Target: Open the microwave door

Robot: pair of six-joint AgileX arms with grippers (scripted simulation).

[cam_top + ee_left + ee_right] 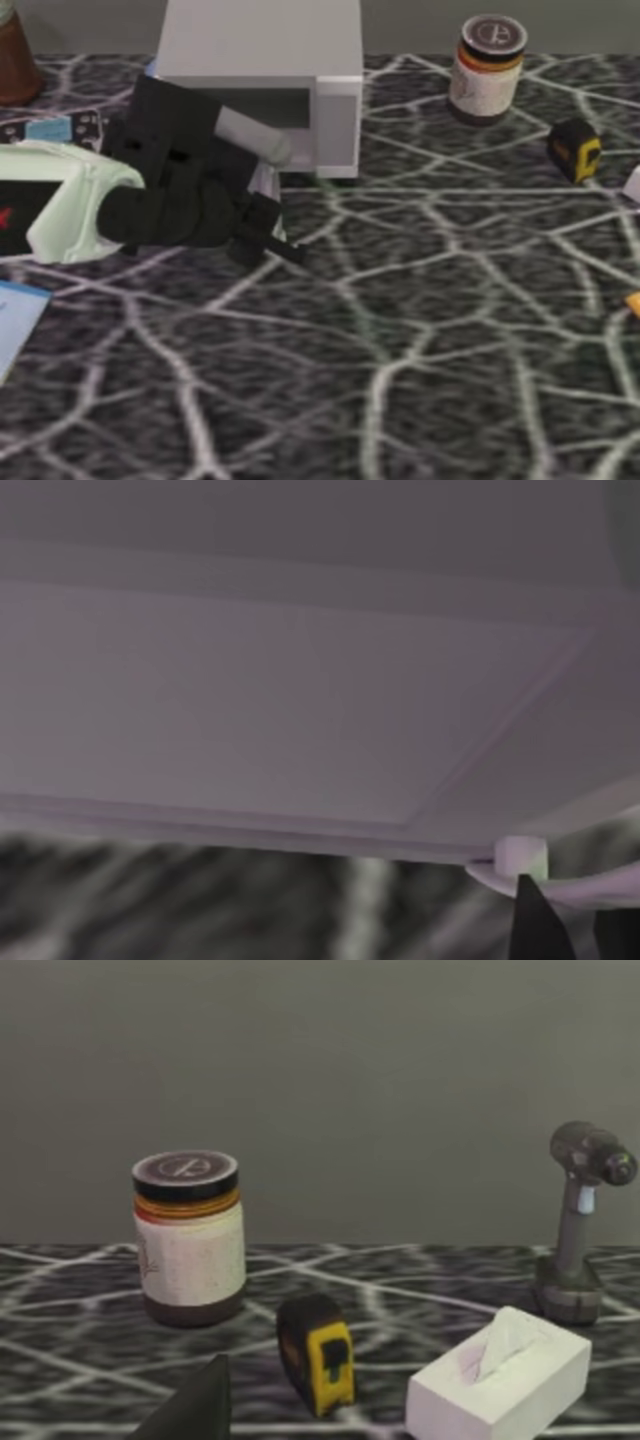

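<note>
1. The table (450, 340) is covered in a dark grey pattern crossed by pale, web-like cracked lines; behind it stands a plain grey wall (330, 1070).
2. The microwave (262, 40) sits at the back of the table, left of centre, its pale top plain and its dark cavity showing at the front beside the narrow control panel (338, 125).
3. The door (270, 700) is swung out towards the left. From above it is mostly hidden under the left arm; in the left wrist view its pale panel and window fill nearly the whole picture.
4. The left gripper (268, 238) is in front of the microwave, at the door's edge. In the left wrist view a dark fingertip (538, 920) lies just by the pale handle strip (522, 858), but I cannot tell whether the fingers are closed on it.
5. The right arm is out of the top view; only a dark finger (195, 1405) shows in its wrist view, and its state cannot be told.
6. On the right half stand a jar (487, 68) with a dark lid, a yellow-and-black tape measure (575, 148), a white tissue box (500, 1380) and a grey drill (580, 1230).
7. At the left edge are a brown pot (15, 60) and a blue-edged sheet (15, 320).
</note>
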